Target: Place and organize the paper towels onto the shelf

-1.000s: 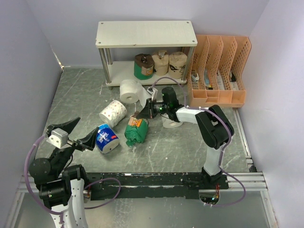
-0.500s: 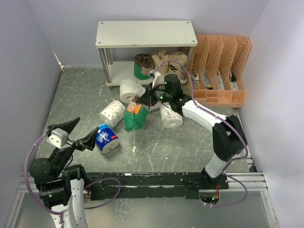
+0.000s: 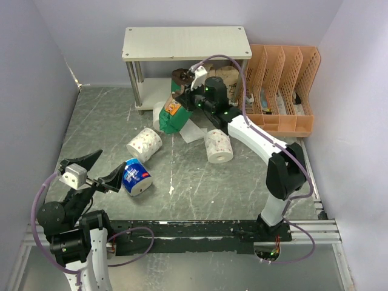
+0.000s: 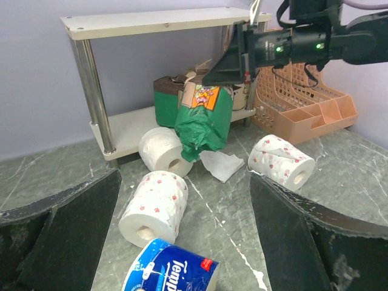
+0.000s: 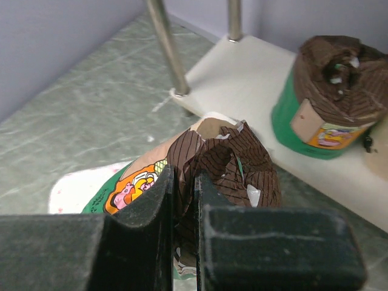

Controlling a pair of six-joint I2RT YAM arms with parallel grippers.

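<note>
Hanging upright, green-wrapped roll (image 4: 203,121) | right pincer (image 5: 183,182) clamps its top | left pincer (image 3: 103,168) wide

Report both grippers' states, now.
Left gripper: open, holding nothing.
Right gripper: shut on the green-wrapped roll.

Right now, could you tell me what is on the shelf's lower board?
A green-wrapped roll stands on the lower board; beside it, two tan rolls show partly. The right gripper and its held roll cover the rest.
</note>
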